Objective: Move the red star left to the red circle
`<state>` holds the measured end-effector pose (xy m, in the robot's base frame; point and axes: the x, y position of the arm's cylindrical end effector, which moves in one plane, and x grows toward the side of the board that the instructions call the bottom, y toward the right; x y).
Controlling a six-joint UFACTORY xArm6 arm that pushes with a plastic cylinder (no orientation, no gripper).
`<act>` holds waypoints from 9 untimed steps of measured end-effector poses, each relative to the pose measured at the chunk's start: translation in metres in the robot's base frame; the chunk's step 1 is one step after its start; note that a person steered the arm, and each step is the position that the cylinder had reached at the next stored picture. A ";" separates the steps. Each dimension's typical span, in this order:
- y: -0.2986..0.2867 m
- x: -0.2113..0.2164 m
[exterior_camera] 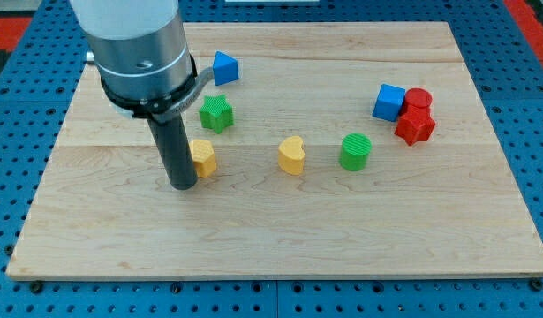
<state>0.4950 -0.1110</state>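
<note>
Red plastic star (415, 127) sits on the wooden counter (280, 238) at the view's right, touching the red plastic circle (418, 99) just above it. A blue plastic cube (388, 102) stands just left of the red circle. I have no fingers, only a dark rod. My tip (183, 185) rests just left of a yellow plastic block (203, 157), maybe touching it. Farther right are a yellow plastic heart (291, 155) and a green plastic circle (355, 151). Farther back are a green plastic star (216, 113) and a blue plastic triangle (224, 67).

bright even overhead light, soft short shadows under blocks, sharp focus, no glare, slight edge distortion
</note>
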 end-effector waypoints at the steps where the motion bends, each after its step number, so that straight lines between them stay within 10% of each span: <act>1: 0.003 -0.007; 4: -0.050 -0.016; 7: 0.242 0.006; 9: 0.300 -0.049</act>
<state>0.4463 0.1890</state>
